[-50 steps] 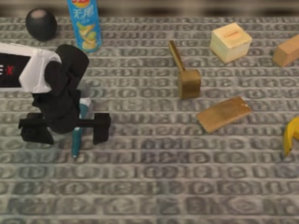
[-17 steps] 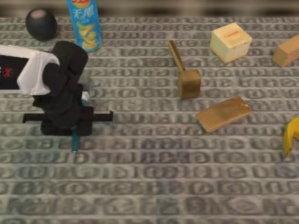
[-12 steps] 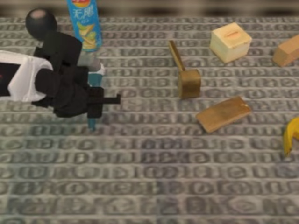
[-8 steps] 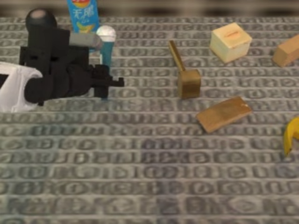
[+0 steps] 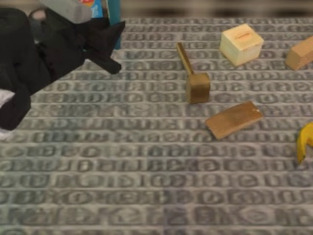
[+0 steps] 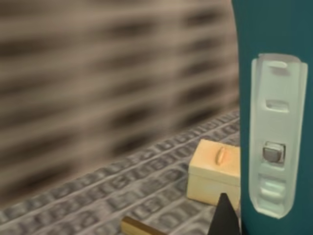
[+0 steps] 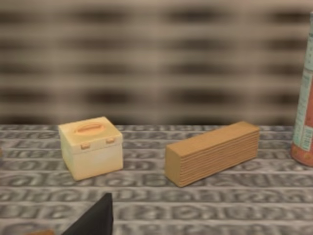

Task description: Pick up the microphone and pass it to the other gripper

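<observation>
Left gripper [image 5: 110, 46] lifted at the table's far left corner, clamped on the microphone [image 5: 114, 19].

From above, the black left arm fills the top left; the microphone's teal handle stands upright between the pointed fingers, its top cut off by the edge. The left wrist view shows the handle close up with its white switch strip [image 6: 277, 134]. A cream box [image 5: 241, 44] and wooden mallet [image 5: 194, 78] lie to the right. The right gripper's state cannot be told; only a dark fingertip [image 7: 95, 218] shows.
</observation>
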Motion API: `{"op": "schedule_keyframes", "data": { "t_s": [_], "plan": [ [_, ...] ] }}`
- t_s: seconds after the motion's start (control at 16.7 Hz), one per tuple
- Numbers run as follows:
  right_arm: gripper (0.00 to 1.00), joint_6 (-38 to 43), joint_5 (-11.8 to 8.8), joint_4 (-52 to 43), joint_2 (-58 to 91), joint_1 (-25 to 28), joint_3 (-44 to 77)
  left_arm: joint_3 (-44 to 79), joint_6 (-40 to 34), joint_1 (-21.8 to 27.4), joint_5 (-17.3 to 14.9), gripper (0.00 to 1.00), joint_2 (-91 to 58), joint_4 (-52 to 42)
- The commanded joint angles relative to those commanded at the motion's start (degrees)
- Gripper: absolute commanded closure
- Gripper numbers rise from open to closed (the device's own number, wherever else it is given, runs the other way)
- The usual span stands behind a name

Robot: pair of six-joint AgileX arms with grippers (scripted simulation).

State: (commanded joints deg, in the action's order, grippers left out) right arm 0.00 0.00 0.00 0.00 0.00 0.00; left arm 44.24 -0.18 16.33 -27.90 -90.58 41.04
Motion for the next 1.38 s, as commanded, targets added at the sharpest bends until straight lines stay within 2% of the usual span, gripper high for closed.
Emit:
{"op": "schedule_keyframes", "data": {
  "t_s": [0.18,0.54,0.66,0.96,1.08,1.2,1.38],
  "plan": [
    [0.00,0.0,0.0,0.0,0.0,0.0,0.0,-1.3,1.2,-0.3,-1.9,1.00,2.2,3.8],
    [0.00,0.0,0.0,0.0,0.0,0.0,0.0,-1.2,1.2,0.9,-0.9,1.00,1.9,4.3],
    [0.00,0.0,0.0,0.0,0.0,0.0,0.0,-1.4,1.0,3.9,2.3,1.00,1.4,6.2],
    [0.00,0.0,0.0,0.0,0.0,0.0,0.0,-3.0,0.1,15.1,14.3,1.00,0.2,13.0],
    [0.00,0.0,0.0,0.0,0.0,0.0,0.0,-3.4,-0.2,18.4,17.7,1.00,0.1,15.0],
    [0.00,0.0,0.0,0.0,0.0,0.0,0.0,-3.6,-0.3,19.4,18.7,1.00,0.1,15.6],
    [0.00,0.0,0.0,0.0,0.0,0.0,0.0,-3.4,-0.2,19.2,18.5,1.00,0.3,15.4]
  ]
}}
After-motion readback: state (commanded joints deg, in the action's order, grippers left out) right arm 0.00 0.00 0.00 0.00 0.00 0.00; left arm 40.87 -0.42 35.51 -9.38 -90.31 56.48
